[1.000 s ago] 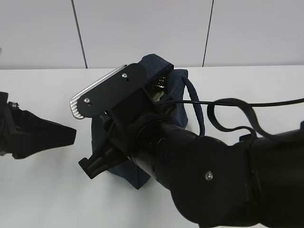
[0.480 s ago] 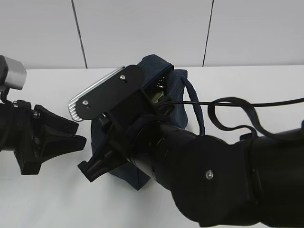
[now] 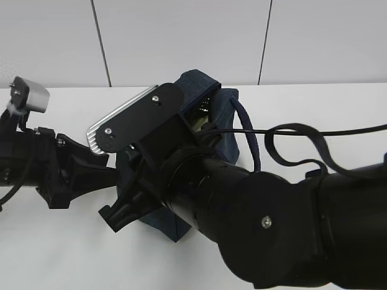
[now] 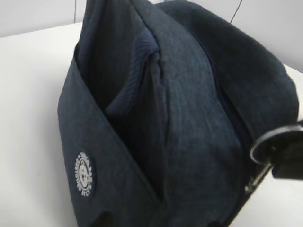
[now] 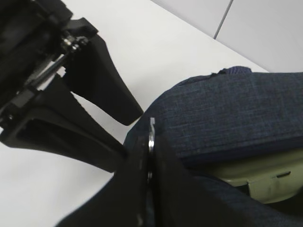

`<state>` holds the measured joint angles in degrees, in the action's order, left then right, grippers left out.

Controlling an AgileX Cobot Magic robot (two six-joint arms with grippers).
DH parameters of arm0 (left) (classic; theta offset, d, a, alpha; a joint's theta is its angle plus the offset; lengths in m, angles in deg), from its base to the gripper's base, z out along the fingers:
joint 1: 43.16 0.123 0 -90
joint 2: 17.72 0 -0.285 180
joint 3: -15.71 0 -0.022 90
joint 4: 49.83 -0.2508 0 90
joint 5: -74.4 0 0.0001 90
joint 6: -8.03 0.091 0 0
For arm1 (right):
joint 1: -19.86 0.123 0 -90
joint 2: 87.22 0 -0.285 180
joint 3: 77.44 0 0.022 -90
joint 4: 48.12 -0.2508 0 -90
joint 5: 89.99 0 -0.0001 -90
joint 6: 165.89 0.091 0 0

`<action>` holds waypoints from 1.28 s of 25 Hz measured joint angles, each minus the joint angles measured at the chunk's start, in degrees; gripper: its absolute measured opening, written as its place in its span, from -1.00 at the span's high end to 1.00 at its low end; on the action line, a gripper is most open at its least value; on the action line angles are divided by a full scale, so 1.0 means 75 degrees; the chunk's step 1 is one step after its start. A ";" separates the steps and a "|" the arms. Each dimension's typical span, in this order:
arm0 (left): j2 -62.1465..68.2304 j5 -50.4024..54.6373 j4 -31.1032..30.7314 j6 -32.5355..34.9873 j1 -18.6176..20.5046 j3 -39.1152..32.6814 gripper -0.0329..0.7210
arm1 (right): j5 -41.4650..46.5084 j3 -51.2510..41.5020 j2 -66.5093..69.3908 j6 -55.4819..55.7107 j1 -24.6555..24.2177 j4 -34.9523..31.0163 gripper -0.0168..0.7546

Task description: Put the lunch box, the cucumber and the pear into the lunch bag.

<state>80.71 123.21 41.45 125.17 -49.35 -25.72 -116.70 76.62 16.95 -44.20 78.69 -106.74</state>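
The dark navy lunch bag (image 3: 208, 99) stands on the white table and fills the left wrist view (image 4: 189, 118). My right gripper (image 5: 150, 156) is shut on the bag's metal ring pull (image 5: 151, 137) at the bag's end. The ring also shows in the left wrist view (image 4: 265, 142). The lunch box's sage-green lid (image 5: 265, 182) shows inside the bag, under the fabric flap. My left gripper (image 5: 130, 133) is open, its fingertips (image 5: 132, 113) right beside the same end of the bag; it shows in the exterior view (image 3: 112, 172) too. The cucumber and the pear are out of view.
The bag's rope-like loop handle (image 3: 248, 130) hangs over its right side. My right arm (image 3: 260, 223) and its black cable fill the front right of the exterior view. A round white logo patch (image 4: 84, 173) sits on the bag's side.
My left gripper has moved right across the table, from the left edge up to the bag's end. My right arm has stayed almost still, holding the ring pull.
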 joint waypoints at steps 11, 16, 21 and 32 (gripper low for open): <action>0.0526 -0.0785 -0.0120 0.0005 -0.1039 0.0568 0.79 | 0.0042 0.0114 0.0000 -0.0059 0.0000 -0.0084 0.96; 0.0535 -0.0838 -0.0086 0.0005 -0.1039 0.0572 0.88 | 0.0042 0.0714 0.0000 -0.1292 -0.0178 -0.1094 0.96; 0.0535 -0.0831 -0.0054 0.0005 -0.1039 0.0591 0.88 | 0.0076 0.1406 0.0014 -0.2589 -0.0574 -0.2578 0.96; 0.0535 -0.0779 0.0007 0.0005 -0.1039 0.0591 0.90 | 0.2085 0.2267 0.0028 -0.4273 -0.2589 -0.5802 0.96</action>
<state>84.72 117.37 41.50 125.21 -57.14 -21.29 -101.07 93.62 17.16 -76.25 59.28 -150.25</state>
